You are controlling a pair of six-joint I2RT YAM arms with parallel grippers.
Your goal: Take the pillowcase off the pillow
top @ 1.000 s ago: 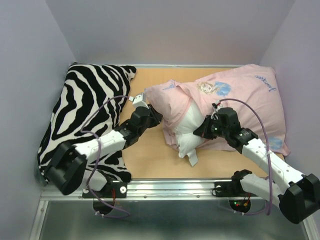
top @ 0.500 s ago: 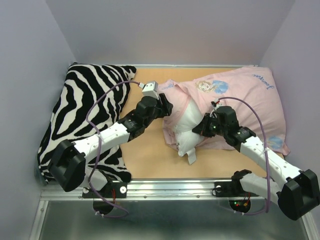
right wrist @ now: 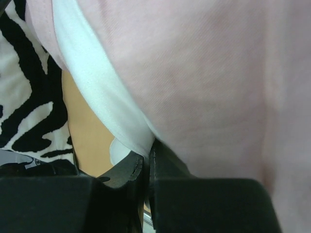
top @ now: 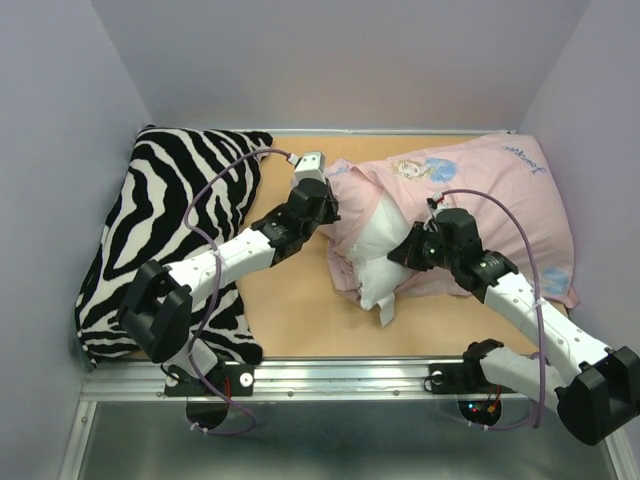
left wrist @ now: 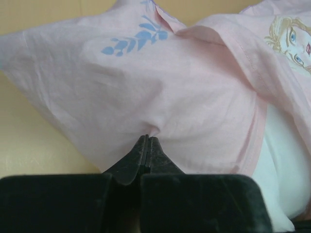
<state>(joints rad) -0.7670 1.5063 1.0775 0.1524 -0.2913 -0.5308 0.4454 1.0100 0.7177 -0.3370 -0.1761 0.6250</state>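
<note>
The pillowcase point(top: 490, 190), pale pink with a princess print, lies at the right of the table, its open end facing left. The white pillow point(top: 375, 250) bulges out of that opening, its tag point(top: 385, 315) hanging toward the near edge. My left gripper point(top: 325, 207) is shut on a pinch of the pillowcase's left flap point(left wrist: 170, 97). My right gripper point(top: 405, 252) is shut on the white pillow fabric point(right wrist: 92, 82) at the opening, with pink pillowcase cloth point(right wrist: 218, 87) draped over its right finger. The pillow also shows in the left wrist view point(left wrist: 282, 160).
A black-and-white zebra-striped pillow point(top: 170, 220) fills the left side of the table and shows in the right wrist view point(right wrist: 24, 111). Bare wood table point(top: 290, 300) lies between the two pillows. Grey walls close in the back and both sides.
My left gripper has moved away from me and to the right, and closed on the pillowcase flap. The right gripper has stayed nearly in place on the pillow.
</note>
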